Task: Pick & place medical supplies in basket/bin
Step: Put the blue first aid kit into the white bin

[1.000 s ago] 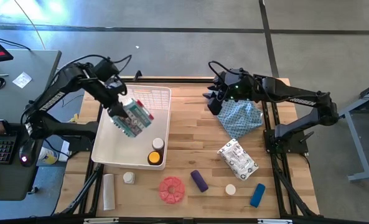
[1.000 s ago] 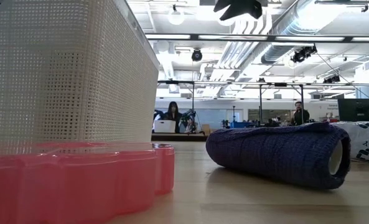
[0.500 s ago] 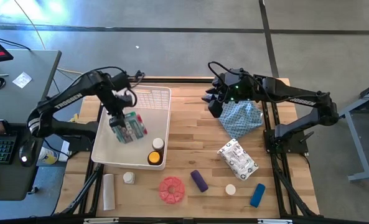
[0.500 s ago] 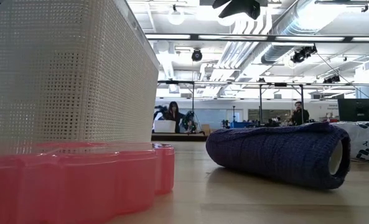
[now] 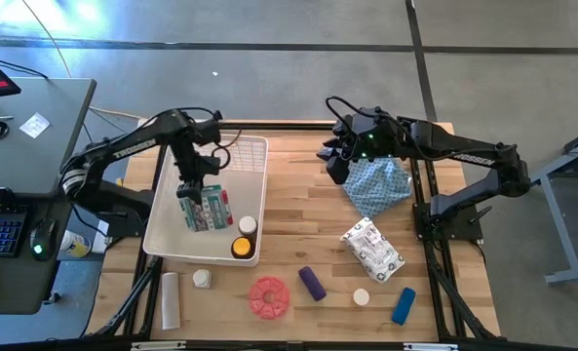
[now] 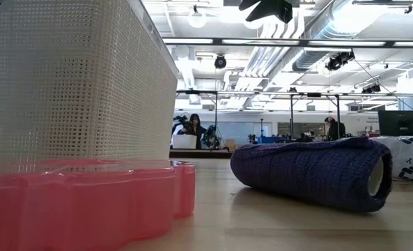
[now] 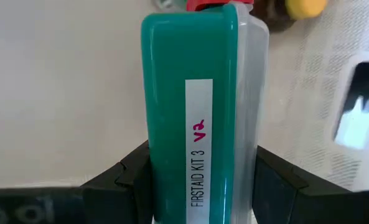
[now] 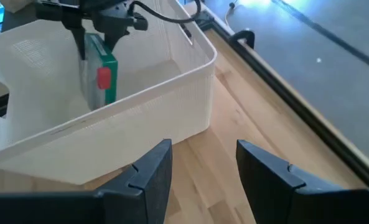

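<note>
My left gripper (image 5: 195, 187) reaches down into the white bin (image 5: 252, 146) and is shut on a first-aid kit box (image 5: 204, 207) with a green lid, a clear body and a red latch. In the bin's near corner stand an amber yellow-capped bottle (image 5: 241, 248) and a white-capped jar (image 5: 248, 225). My right gripper (image 5: 333, 162) hovers open above the table's far side, next to the blue patterned cloth (image 5: 378, 185), with nothing between its fingers (image 8: 152, 171). The right wrist view shows the box (image 8: 101, 78) standing on end inside the bin. My left gripper pinches the box across its thickness, one finger (image 7: 131, 177) on the green lid's face (image 7: 154, 155) and the other on the clear body's face (image 7: 259, 155). The fingers come steeply from above. The box hangs on end below them inside the bin; whether it touches the floor cannot be told.
On the table near the front lie a white tube (image 5: 170, 299), a white-capped jar (image 5: 202, 279), a red disc (image 5: 269, 297), a purple roll (image 5: 312, 283), another small white jar (image 5: 362, 296), a blue cylinder (image 5: 404, 305) and a white printed packet (image 5: 372, 249).
My left gripper has sunk into the bin with the box and rolled about its wrist. The box, first tilted above the bin, now stands on end, deeper inside.
</note>
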